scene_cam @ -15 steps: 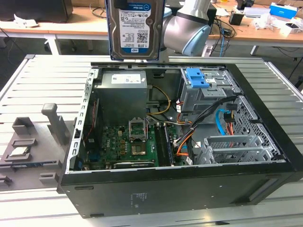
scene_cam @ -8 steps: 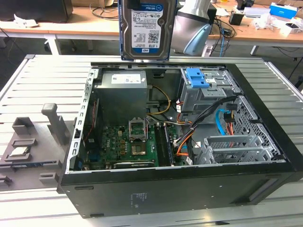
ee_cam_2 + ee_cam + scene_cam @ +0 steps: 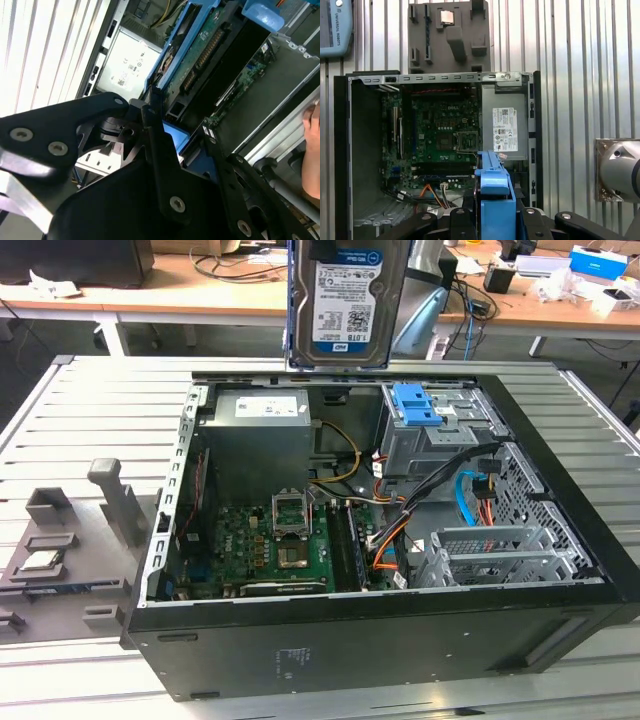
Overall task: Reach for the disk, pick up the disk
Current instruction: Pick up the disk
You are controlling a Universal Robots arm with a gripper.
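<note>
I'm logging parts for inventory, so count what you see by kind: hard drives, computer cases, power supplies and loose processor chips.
Hard drive, the disk: 1
Computer case: 1
Power supply: 1
Processor chip: 1
Total: 4

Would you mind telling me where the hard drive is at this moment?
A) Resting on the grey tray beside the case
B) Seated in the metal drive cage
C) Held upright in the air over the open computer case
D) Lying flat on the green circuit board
C: in the exterior view the hard drive stands upright in the air over the open computer case, and in the first wrist view the gripper is shut on its blue rail.
</note>
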